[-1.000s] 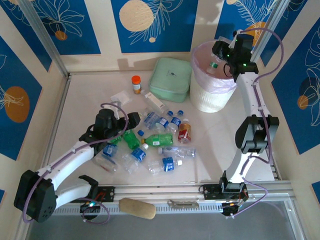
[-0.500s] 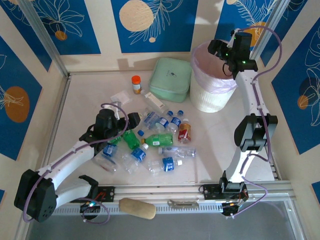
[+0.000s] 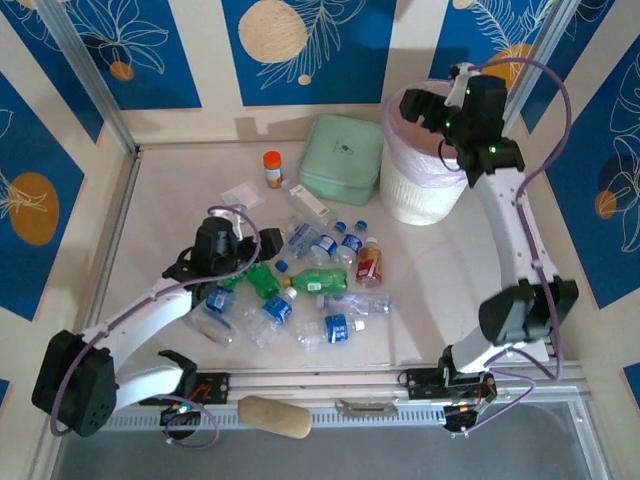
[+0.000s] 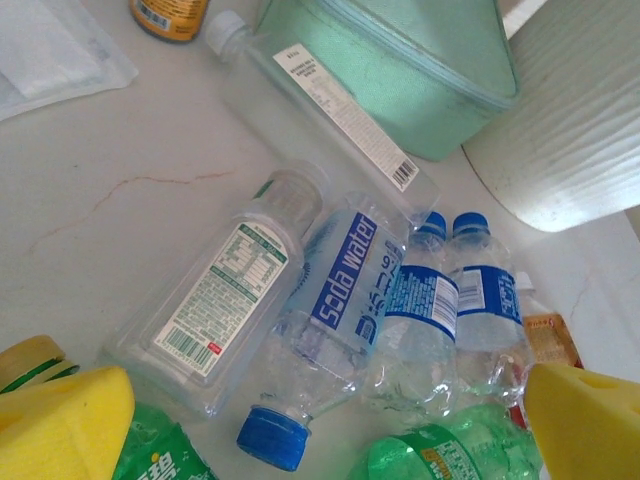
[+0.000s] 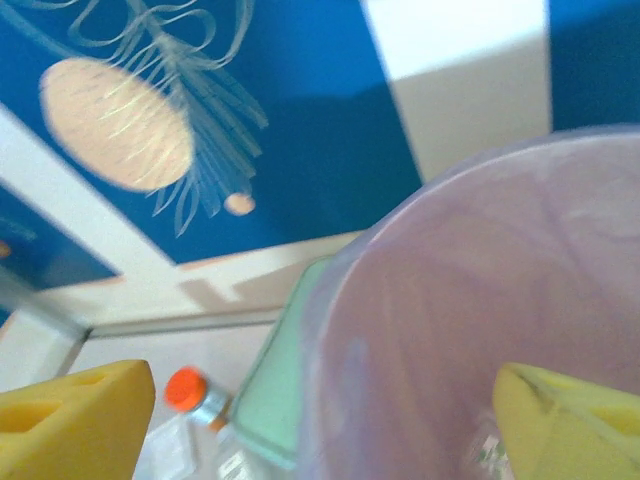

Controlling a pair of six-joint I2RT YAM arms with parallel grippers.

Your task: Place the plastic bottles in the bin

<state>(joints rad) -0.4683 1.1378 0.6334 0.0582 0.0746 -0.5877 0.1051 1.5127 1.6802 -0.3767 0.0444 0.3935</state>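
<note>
Mint green lidded box (image 3: 342, 158) at the back of the table (image 3: 160, 220) is the ref for all else. Just right of the box, nearly touching it, stands the bin (image 3: 420, 195): white, ribbed, pale pink liner. Also right of the box, above the bin's mouth, hangs the right gripper (image 3: 424, 106). Its wrist view looks into the liner w/ both yellow pads (image 5: 75, 420) far apart & nothing btwn them, i.e. spread wide, empty.

On the near side of the box the plastic bottles (image 3: 320, 280) lie scattered on the table, approx a dozen. Closest is a long clear bottle (image 4: 330, 120) w/ white cap & barcode label, just beside the box's near edge. Further out on that side lie a nutrition-label bottle (image 4: 225, 305), a "soda water" bottle (image 4: 345, 290) w/ blue cap touching it, then two blue-capped bottles (image 4: 420, 310) side by side. An orange-red bottle (image 3: 370, 265) lies out from the box's right corner, w/ green bottles (image 3: 262, 278) out from its left corner.

Near-left of the box the left gripper (image 3: 258, 252) hovers over the pile's edge, fingers (image 4: 60, 420) spread, holding nothing. Just left of the box stands an orange-capped jar (image 3: 272, 168), upright. A flat clear bag (image 3: 243, 193) lies left of the box too, slightly nearer than the jar.
</note>
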